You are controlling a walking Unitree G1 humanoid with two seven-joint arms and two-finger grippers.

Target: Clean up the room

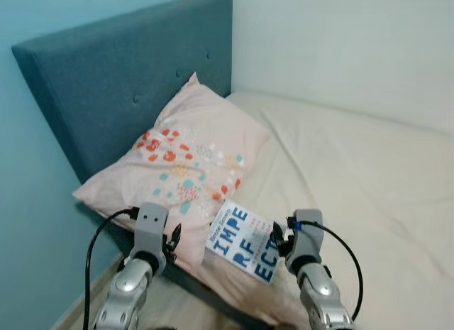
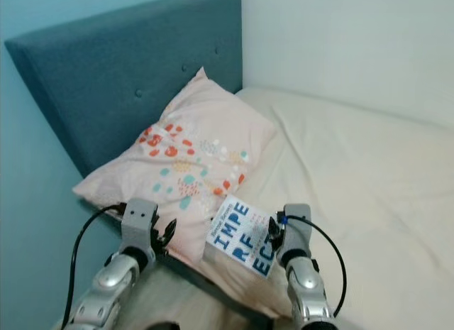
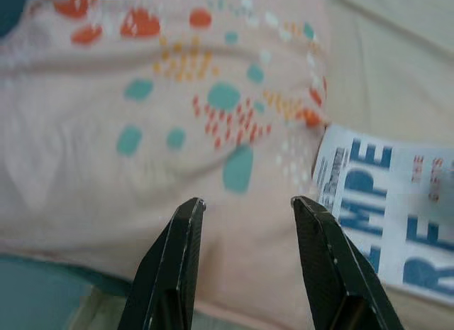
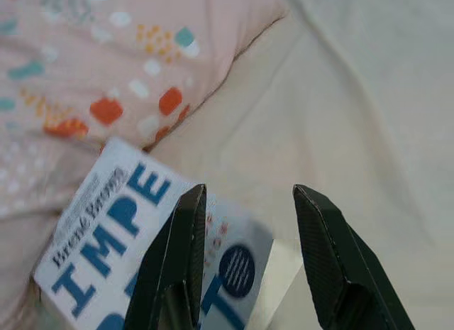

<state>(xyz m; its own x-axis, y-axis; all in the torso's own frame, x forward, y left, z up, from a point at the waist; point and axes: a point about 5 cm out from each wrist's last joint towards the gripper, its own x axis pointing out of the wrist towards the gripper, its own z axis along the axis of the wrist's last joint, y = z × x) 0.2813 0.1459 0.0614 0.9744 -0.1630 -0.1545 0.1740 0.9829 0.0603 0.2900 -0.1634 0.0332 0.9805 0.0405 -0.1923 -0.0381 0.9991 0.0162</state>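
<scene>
where pillow (image 1: 183,168) ends, book (image 1: 242,243) lies.

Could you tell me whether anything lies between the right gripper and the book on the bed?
Nothing visible does. The right gripper is open and poised just above the book, whose corner sits between its fingers. The pillow touches the book's far side only.

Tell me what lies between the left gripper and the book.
In the left eye view, only the pillow's lower corner lies between the left gripper and the book.
</scene>
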